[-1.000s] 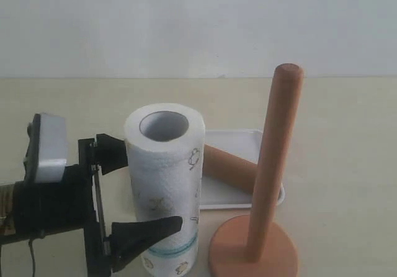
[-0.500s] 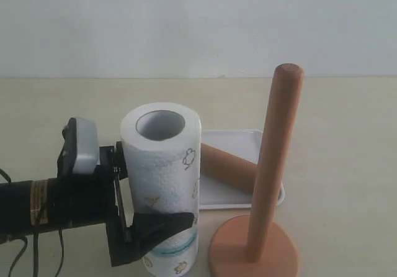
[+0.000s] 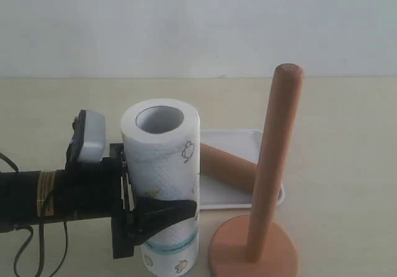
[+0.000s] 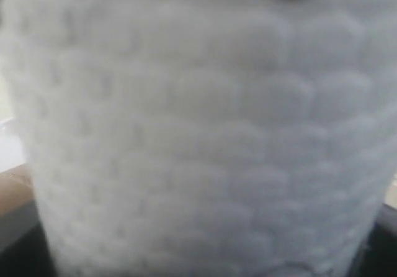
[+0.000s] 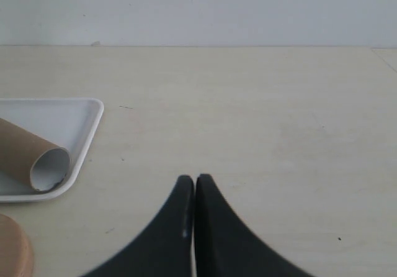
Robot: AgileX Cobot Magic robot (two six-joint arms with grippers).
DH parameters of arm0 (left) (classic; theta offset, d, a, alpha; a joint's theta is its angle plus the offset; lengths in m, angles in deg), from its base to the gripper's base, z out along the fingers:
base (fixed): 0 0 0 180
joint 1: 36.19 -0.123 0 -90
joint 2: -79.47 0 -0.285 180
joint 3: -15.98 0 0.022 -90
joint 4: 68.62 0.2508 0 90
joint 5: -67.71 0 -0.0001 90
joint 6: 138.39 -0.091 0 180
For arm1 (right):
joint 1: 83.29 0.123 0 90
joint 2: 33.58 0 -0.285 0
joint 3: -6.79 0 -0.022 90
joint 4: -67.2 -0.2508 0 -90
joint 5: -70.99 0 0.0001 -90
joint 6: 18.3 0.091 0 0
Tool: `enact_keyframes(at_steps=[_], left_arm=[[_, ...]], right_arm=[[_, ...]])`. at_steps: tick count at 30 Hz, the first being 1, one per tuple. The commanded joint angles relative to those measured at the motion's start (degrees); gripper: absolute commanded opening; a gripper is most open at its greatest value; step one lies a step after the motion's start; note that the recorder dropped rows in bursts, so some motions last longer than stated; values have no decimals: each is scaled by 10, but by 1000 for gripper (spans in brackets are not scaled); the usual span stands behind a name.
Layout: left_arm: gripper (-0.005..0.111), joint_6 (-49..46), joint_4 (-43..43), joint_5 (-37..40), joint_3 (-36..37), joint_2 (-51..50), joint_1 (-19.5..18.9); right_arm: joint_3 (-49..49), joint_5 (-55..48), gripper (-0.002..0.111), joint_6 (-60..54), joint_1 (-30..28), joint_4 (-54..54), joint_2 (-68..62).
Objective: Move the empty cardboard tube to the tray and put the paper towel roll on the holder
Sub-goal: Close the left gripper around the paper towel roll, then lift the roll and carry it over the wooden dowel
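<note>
Left gripper (image 3: 164, 184) straddles the roll (image 3: 160, 146), lower centre, near jaw against its paper; firm grip or not, I cannot tell. Right gripper (image 5: 195, 179) is closed, empty. Tube (image 3: 228, 165) already lies in the tray (image 3: 239, 138), centre. Remaining: lift the roll onto the bare holder (image 3: 273, 159), lower right.

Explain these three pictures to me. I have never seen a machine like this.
This is a two-armed robot at a table. One picture comes from a camera off the arms; the other two from cameras on the wrists. In the outside view, the left claw reaches round the upright paper towel roll, one finger each side; whether it grips yet is unclear. That roll fills the blurred left wrist picture. The right wrist picture shows the right claw shut, holding nothing. A cardboard tube lies in the white tray, and the wooden holder stands bare nearby.
</note>
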Motion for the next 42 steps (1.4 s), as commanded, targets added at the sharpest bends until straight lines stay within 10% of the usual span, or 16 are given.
enact_keyframes(at_steps=[1, 9, 26, 42], left_arm=[[4, 9, 22, -8, -2, 1, 1], [4, 32, 63, -8, -1, 12, 1], [4, 313, 73, 191, 8, 443, 1], [4, 595, 194, 197, -172, 534, 1]], right_arm=[[1, 2, 0, 0, -3, 4, 3], [1, 2, 0, 0, -3, 4, 3], [1, 2, 0, 0, -3, 4, 3], [1, 2, 0, 0, -3, 4, 3]])
